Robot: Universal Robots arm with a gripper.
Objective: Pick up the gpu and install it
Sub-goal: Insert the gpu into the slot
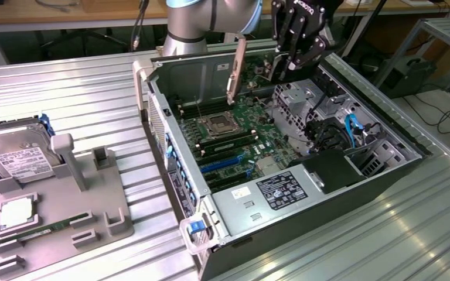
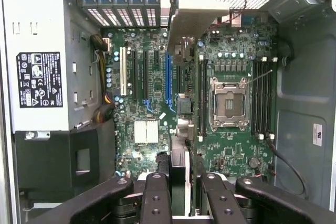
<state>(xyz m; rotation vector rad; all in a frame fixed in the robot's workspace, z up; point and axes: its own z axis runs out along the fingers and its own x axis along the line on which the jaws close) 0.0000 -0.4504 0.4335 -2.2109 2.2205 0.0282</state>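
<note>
Here the tool (image 1: 294,58) hangs at the top centre of the exterior view, above the far end of the open computer case (image 1: 381,134), its fingers pinching the gpu (image 1: 238,70) by one edge. The card is held on edge, seen nearly end-on: a thin upright strip with its silver end bracket facing the camera, clear of the motherboard (image 1: 241,134) below it. In the wrist view the same card runs up the middle of the frame from between the black fingers (image 2: 156,195), its pale edge (image 2: 184,24) crossing over the board between the blue expansion slot (image 2: 168,77) and the empty processor socket (image 2: 229,103).

As a judgement, the gpu should be light and stiff but fragile: a bare circuit card with small parts and a fan that would not take squeezing. The sound place to hold it is along the plain board edge or the metal bracket, away from the fan and the contact edge, which is roughly how the fingers sit now. A thin smooth card gripped by one edge could twist or slip if pushed off-axis into a slot.

At the left of the exterior view a grey holder (image 1: 61,193) on the table (image 1: 92,88) carries a hard drive (image 1: 14,155) and a memory stick (image 1: 41,230).
</note>
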